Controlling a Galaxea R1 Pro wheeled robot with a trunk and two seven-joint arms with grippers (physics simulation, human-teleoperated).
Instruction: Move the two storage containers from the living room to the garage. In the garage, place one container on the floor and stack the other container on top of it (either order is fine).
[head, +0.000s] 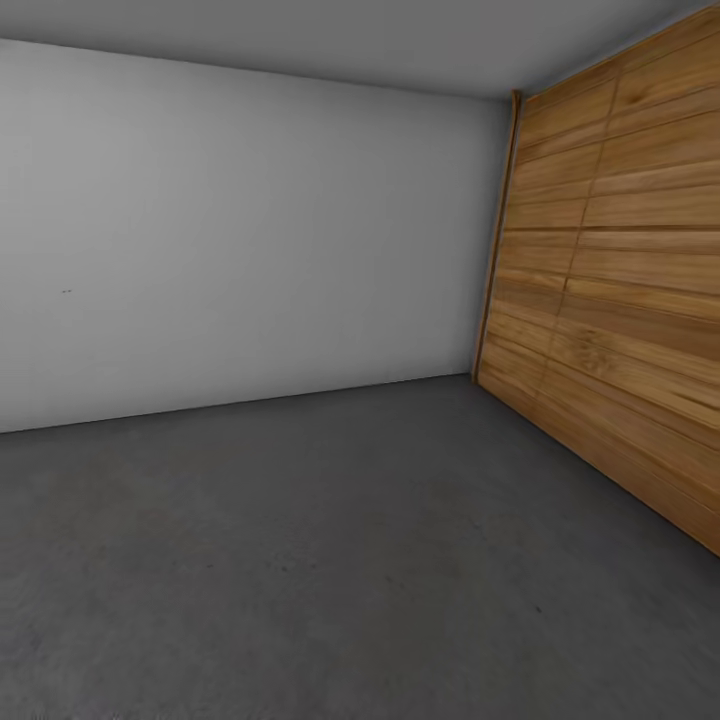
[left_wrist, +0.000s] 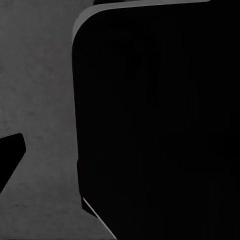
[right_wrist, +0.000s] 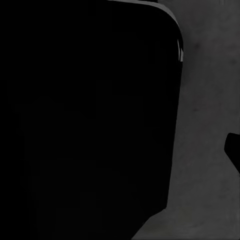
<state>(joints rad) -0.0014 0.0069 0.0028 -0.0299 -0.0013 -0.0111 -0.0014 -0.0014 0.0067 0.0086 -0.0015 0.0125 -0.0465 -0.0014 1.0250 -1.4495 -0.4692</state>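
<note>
Head view garage floor (head: 300, 560), wood door (head: 620, 280), gripper state can't tell.

The garage is a bare room: a plain white wall (head: 240, 230) meets a wide door of horizontal wooden planks (head: 610, 270) at the far right corner. Its floor (head: 330, 560) is dark grey, matte, faintly mottled concrete, running from the wall's base to the door's foot. The same grey concrete (left_wrist: 35, 90) shows in both wrist views (right_wrist: 210, 100), beside a large black shape.
</note>
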